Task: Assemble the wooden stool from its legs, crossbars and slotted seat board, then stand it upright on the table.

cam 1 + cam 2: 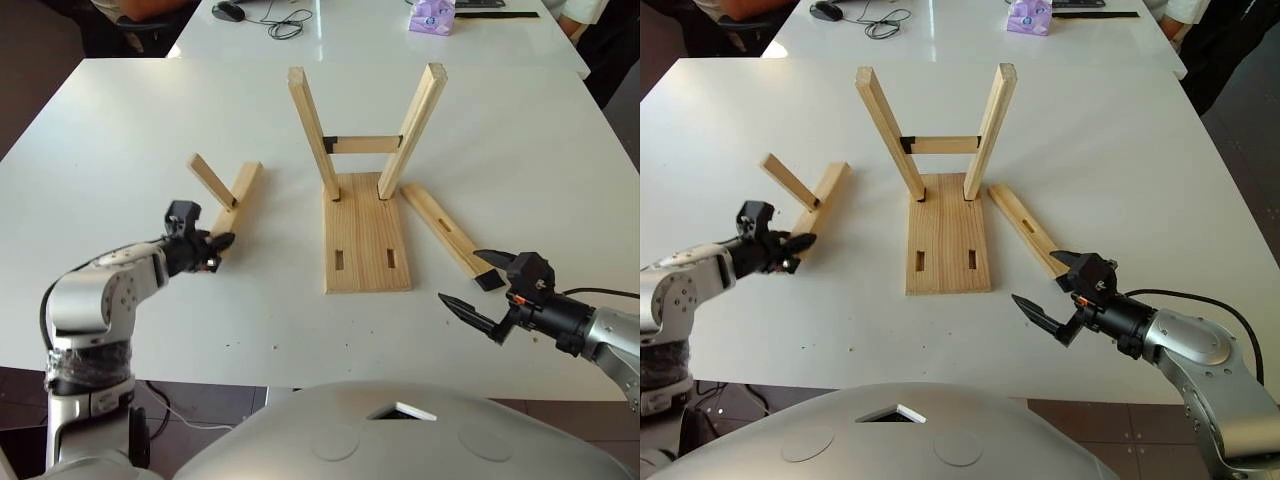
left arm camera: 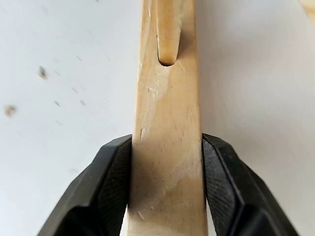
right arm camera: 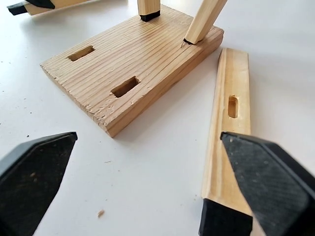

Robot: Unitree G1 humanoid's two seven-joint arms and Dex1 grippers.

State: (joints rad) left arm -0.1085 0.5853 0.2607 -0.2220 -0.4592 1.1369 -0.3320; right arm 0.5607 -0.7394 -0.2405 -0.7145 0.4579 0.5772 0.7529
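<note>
The slotted seat board [image 1: 365,244] lies flat at the table's centre, with two legs [image 1: 312,132] standing in its far slots and a crossbar [image 1: 366,144] joining them. Its two near slots [image 3: 124,86] are empty. To the left lies another leg [image 1: 238,205] with a crossbar [image 1: 211,180] stuck in it and rising at a slant. My left gripper [image 1: 214,250] is shut on this leg's near end [image 2: 167,182]. A loose leg [image 1: 444,228] with a black tip lies right of the board. My right gripper [image 1: 482,290] hangs open just over its near end [image 3: 227,162].
The white table [image 1: 120,150] has free room on both sides of the parts. A second table behind carries a mouse [image 1: 229,11], cables and a purple pack [image 1: 432,16]. The near table edge runs well below both grippers.
</note>
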